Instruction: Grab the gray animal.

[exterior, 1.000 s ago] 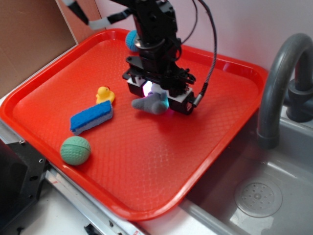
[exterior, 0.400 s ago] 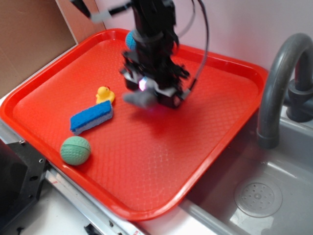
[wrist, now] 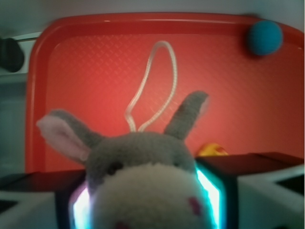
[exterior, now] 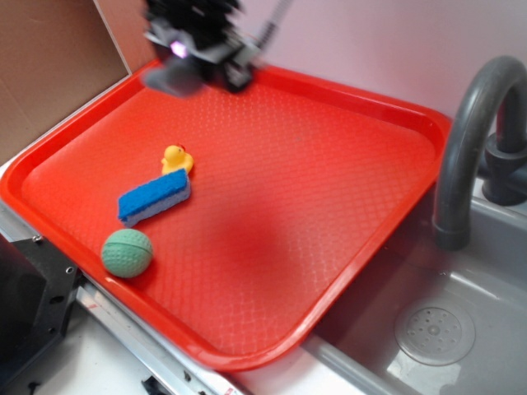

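Hand [wrist: 147, 200] pinching gray animal [wrist: 143, 176] high above tray [exterior: 346, 206]; soft plush, could slip free during fast lift.

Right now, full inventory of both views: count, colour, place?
tray: 1, red, beside the sink
duck: 1, yellow, tray's left half
sponge: 1, blue and white, touching the duck
green ball: 1, tray's near-left edge
blue ball: 1, tray corner, wrist view only
gray animal: 1, pale face, white loop, lifted above the tray
faucet: 1, gray, right of tray
sink: 1, gray, lower right
gripper: 1, black, top left, shut on the animal
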Robot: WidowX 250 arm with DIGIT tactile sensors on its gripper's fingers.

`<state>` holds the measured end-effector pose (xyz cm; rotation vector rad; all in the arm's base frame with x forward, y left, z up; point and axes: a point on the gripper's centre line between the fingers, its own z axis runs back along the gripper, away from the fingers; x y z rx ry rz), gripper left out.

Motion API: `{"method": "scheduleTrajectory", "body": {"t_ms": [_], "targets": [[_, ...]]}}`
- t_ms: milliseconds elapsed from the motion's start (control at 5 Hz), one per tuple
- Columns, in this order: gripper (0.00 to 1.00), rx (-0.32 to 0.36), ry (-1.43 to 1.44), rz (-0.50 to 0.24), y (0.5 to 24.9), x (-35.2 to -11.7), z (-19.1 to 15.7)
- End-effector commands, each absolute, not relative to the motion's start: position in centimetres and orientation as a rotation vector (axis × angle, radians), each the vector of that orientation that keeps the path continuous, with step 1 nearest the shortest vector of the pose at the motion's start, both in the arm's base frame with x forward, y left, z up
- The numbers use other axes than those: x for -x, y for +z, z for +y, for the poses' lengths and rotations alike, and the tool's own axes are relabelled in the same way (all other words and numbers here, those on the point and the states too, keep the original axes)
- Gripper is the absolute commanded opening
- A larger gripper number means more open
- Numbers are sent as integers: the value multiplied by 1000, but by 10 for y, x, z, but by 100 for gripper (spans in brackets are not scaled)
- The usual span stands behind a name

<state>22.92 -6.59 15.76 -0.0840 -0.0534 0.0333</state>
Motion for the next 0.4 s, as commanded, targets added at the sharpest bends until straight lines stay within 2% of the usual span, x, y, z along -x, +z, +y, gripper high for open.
{"method": "scheduleTrajectory", "body": {"t_ms": [0,200], "targets": [[0,97,173,-178,200,-199,-42],[0,84,186,-165,193,-203,-37]]}}
